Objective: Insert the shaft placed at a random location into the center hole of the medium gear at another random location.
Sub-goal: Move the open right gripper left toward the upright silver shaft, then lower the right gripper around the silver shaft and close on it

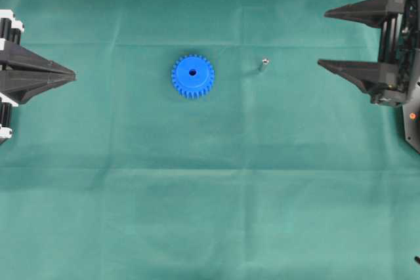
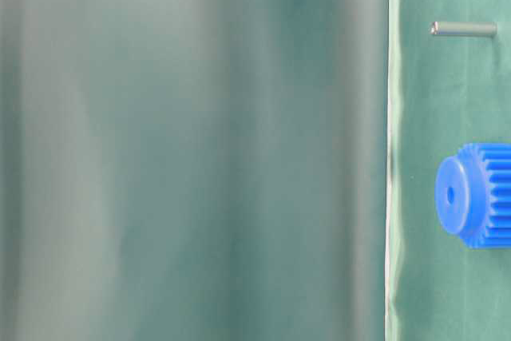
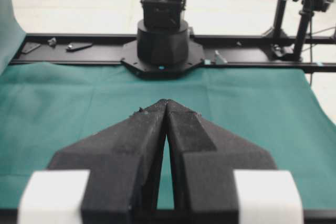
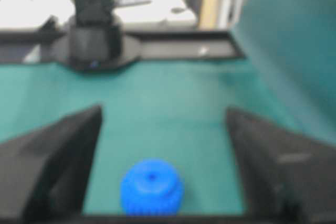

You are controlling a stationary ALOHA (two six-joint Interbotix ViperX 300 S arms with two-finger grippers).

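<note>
Waiting wide apart, the right tool [image 1: 321, 37] sat nearer the shaft [image 1: 263, 65].
The little pin stood upright between it and the medium gear [image 1: 193, 76]; the left tool [image 1: 73, 76] was pressed together.

A green cloth [image 1: 210, 227] with faint fold creases covers the whole tabletop. Along the cloth's far edge, in the left wrist view, runs a black metal rail [image 3: 262, 53], and behind that rail lies a pale, brightly lit floor [image 3: 79, 3]. A black stand [image 3: 294, 19] rises near the rail's right end.
</note>
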